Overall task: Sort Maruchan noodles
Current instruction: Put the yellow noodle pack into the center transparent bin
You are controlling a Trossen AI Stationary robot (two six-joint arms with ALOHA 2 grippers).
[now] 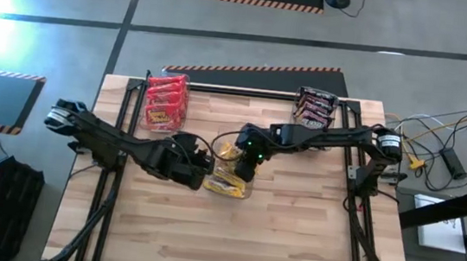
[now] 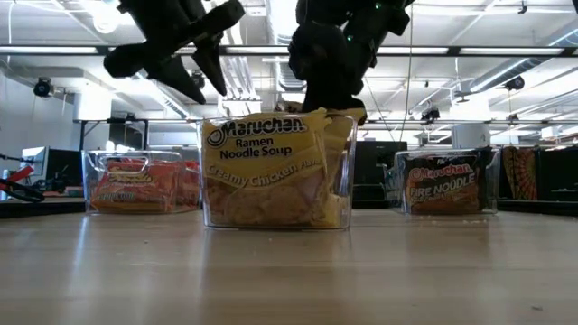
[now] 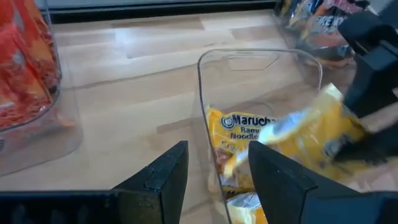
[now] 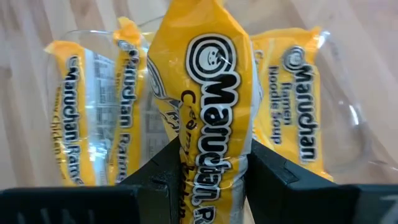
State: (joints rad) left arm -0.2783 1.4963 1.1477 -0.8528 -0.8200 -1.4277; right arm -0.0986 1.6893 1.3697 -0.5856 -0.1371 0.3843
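A clear bin (image 1: 230, 182) at the table's middle holds several yellow Maruchan noodles packets (image 2: 262, 167). My right gripper (image 4: 211, 149) hangs over this bin, shut on one more yellow packet (image 4: 208, 81), which also shows in the left wrist view (image 3: 311, 134). My left gripper (image 3: 217, 149) is open and holds nothing. It hovers above the bin's left wall (image 3: 202, 118), clear of it in the low view (image 2: 203, 54). A bin of red packets (image 1: 165, 99) stands at the far left. A bin of dark packets (image 1: 315, 107) stands at the far right. My right gripper pinches the yellow packet by its two long edges (image 4: 180, 155) between its two fingers, near the packet's upper end. The fingers slant down from above and lie across the packet. The wrapper bows outward between them. The packet's lower end (image 4: 199, 18) points into the bin among the other yellow packets.
The table's near half (image 1: 230, 243) is bare wood. Both arms meet over the middle bin, their grippers close together. Black frame rails (image 1: 358, 187) run along the table's left and right sides. Cables and equipment lie beyond the right edge (image 1: 439, 156).
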